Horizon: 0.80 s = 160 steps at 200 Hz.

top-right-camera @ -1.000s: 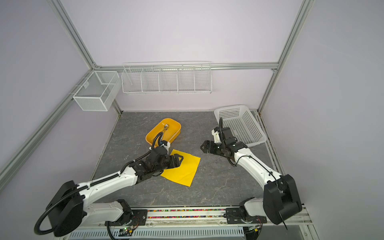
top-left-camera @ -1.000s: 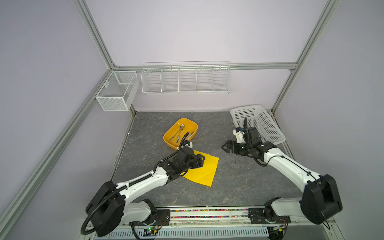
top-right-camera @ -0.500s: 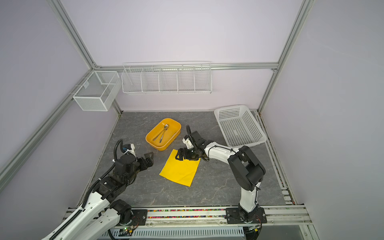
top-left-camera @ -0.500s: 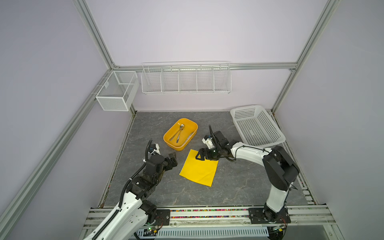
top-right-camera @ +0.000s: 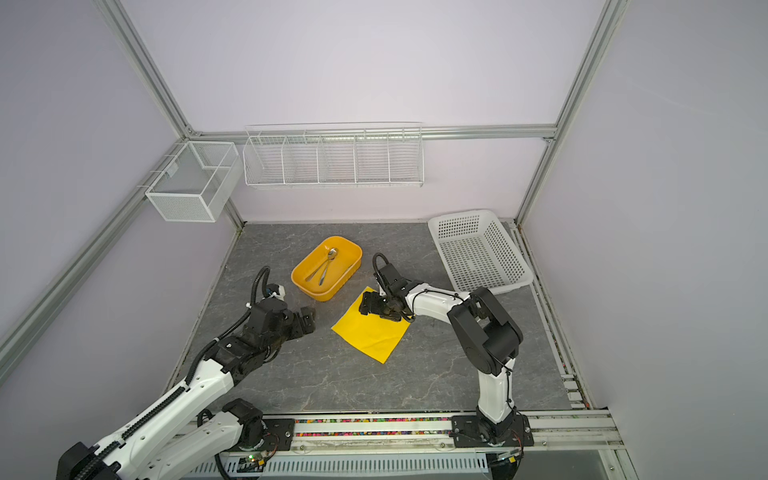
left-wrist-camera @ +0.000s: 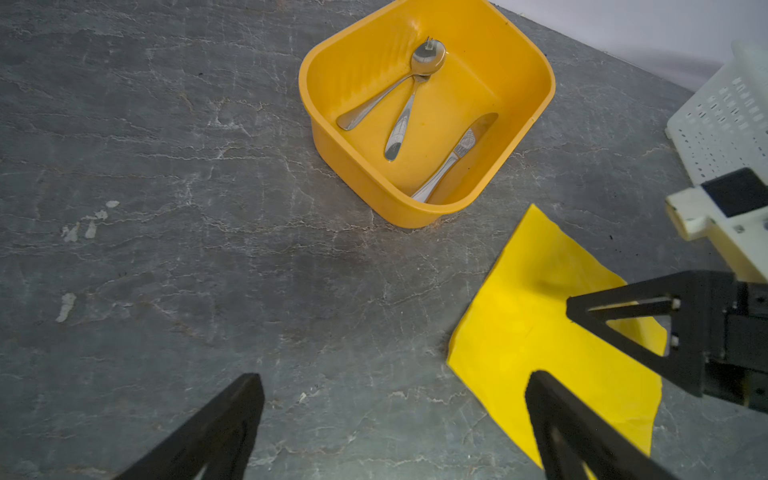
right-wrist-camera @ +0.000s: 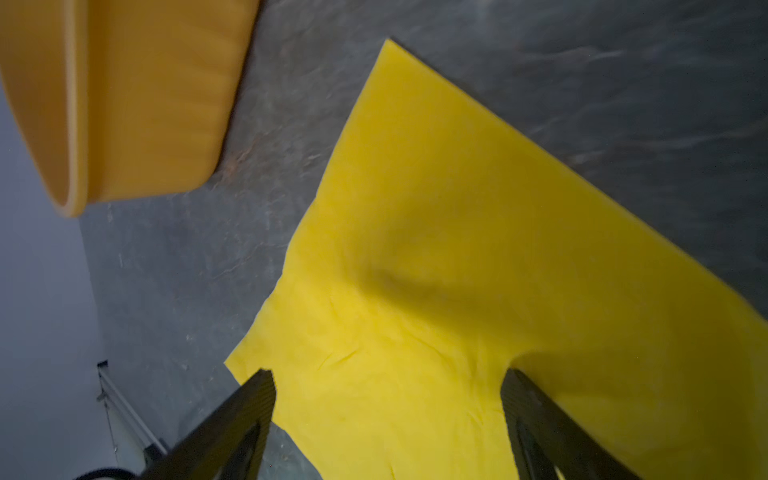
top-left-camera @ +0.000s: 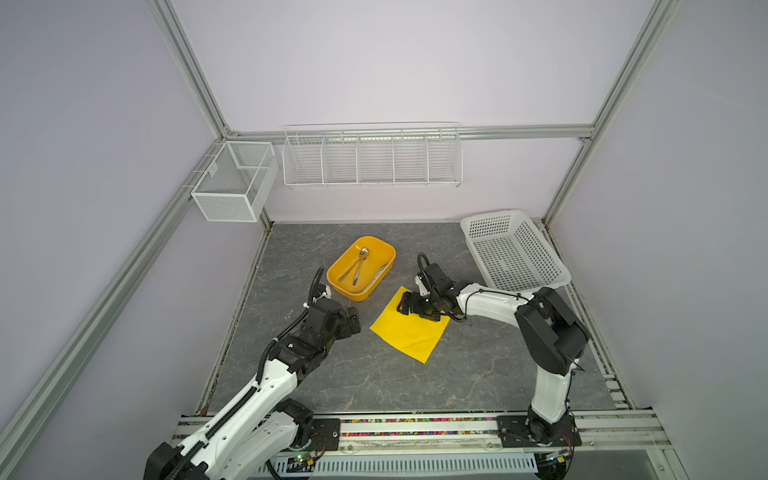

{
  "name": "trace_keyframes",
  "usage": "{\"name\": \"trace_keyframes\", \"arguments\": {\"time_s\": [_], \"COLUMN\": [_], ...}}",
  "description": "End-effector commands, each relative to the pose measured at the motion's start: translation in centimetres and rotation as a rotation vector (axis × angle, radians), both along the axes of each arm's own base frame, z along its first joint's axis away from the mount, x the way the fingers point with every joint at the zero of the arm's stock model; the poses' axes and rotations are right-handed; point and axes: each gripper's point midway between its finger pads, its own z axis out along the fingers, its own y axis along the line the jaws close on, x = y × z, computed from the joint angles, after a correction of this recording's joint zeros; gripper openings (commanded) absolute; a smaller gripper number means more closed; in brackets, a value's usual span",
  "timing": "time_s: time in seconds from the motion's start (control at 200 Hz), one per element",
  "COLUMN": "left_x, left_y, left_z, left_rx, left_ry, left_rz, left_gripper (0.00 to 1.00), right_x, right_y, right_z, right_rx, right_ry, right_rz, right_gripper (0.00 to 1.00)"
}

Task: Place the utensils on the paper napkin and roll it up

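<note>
Shiny metal utensils [left-wrist-camera: 409,108] in a rounded plastic tub [left-wrist-camera: 361,54]; creased paper napkin [left-wrist-camera: 540,316].

The left gripper [top-left-camera: 353,320], over the paper napkin's [top-left-camera: 409,338] left corner a second ago, now sits clear of the sheet, jaws wider apart. The right gripper [top-left-camera: 406,304] has swung in from beside the white basket [top-left-camera: 490,214] and hangs over the napkin's far corner.

utensils [left-wrist-camera: 402,124]: 3 shiny silver pieces, all lying in the tub [left-wrist-camera: 357,183].
spoon [left-wrist-camera: 430,58]: head on another piece's head, handles spread apart.
knife [left-wrist-camera: 461,151]: alone, by the wall.
napkin [top-left-camera: 409,332]: bright yellow square, flat on the table [top-left-camera: 374,382], a bit wrinkled, corner near the tub.
</note>
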Motion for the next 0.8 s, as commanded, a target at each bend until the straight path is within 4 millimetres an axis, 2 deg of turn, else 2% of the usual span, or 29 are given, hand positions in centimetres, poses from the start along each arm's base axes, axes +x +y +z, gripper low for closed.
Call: {"name": "trace_keyframes", "arguments": {"time_s": [0.0,0.095,0.165,0.205,0.305,0.4,0.51,0.6,0.645,0.725,0.795], "left_x": [1.4,2.7,3.9,4.7,6.9,9.2,11.4,12.7,13.1,13.4,13.2], "left_y": [-0.4,-1.0,-1.8,-2.0,-3.1,-4.2,-5.8,-6.9,-7.2,-7.8,-8.1], "left_z": [1.6,2.0,1.9,1.9,2.3,2.3,0.9,-0.5,-1.6,-3.0,-3.9], "left_rx": [0.004,-0.016,-0.052,-0.066,-0.047,-0.015,-0.030,-0.020,-0.004,-0.003,-0.030], "left_ry": [-0.029,-0.015,0.015,0.037,0.071,0.107,0.212,0.316,0.374,0.443,0.458], "left_rz": [-0.004,-0.010,-0.029,-0.032,-0.067,-0.108,-0.168,-0.222,-0.228,-0.239,-0.243], "left_gripper": [0.99,0.99,1.00,1.00,1.00,1.00,1.00,0.98,0.98,0.91,0.91], "right_x": [-1.7,-1.6,-1.1,-0.9,0.5,0.6,0.3,-0.2,-0.5,-1.0,-1.3], "right_y": [-8.7,-9.8,-9.3,-8.5,-5.0,-4.6,-5.0,-5.8,-6.1,-6.7,-6.8], "right_z": [-4.0,-2.9,-1.9,-1.2,2.5,4.9,6.9,7.5,7.6,7.6,7.7], "right_rx": [-0.240,-0.251,-0.198,-0.146,0.008,-0.007,0.003,-0.013,-0.023,-0.045,-0.039], "right_ry": [0.107,0.073,0.046,0.031,-0.092,-0.156,-0.213,-0.229,-0.230,-0.220,-0.202], "right_rz": [-0.327,-0.379,-0.375,-0.356,-0.177,-0.102,-0.059,-0.052,-0.048,-0.047,-0.039], "right_gripper": [0.89,0.89,0.89,0.89,0.89,0.89,0.89,0.89,0.89,0.89,0.89]}}
